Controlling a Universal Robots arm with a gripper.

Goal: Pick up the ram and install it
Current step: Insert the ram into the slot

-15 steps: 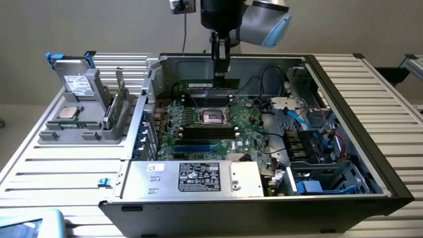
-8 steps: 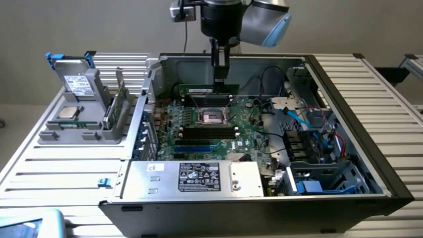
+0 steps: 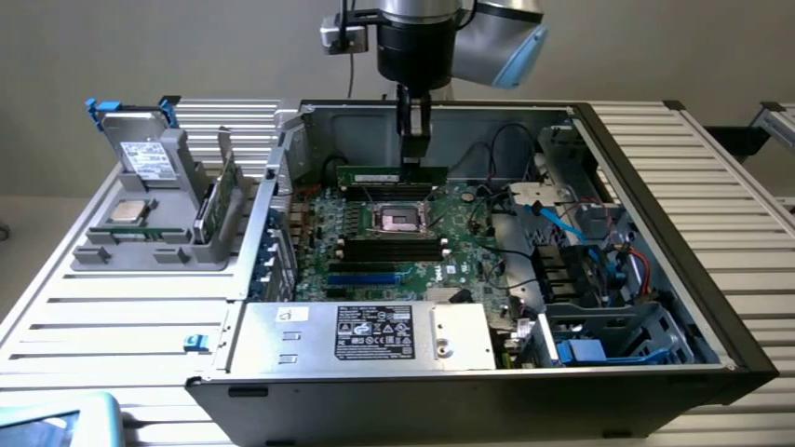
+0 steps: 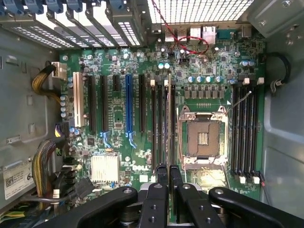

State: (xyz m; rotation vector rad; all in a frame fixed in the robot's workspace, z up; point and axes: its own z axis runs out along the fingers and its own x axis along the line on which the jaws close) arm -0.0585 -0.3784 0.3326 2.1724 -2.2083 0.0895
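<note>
Ram [image 4: 169,118] end hidden btwn fingers [image 4: 162,179]; arm [image 3: 504,42] cut off by exterior view's top edge.

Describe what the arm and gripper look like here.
The arm has a silver section and a pale blue-grey joint cap. The gripper is black: a cylindrical body, glossy bolted linkages, two narrow fingers. A small grey box with a black cable sits at the wrist.

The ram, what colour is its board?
Green; the ram shows best in the exterior view.

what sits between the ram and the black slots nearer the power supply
The empty processor socket lies between the ram and those slots, seen in the exterior view.
</note>
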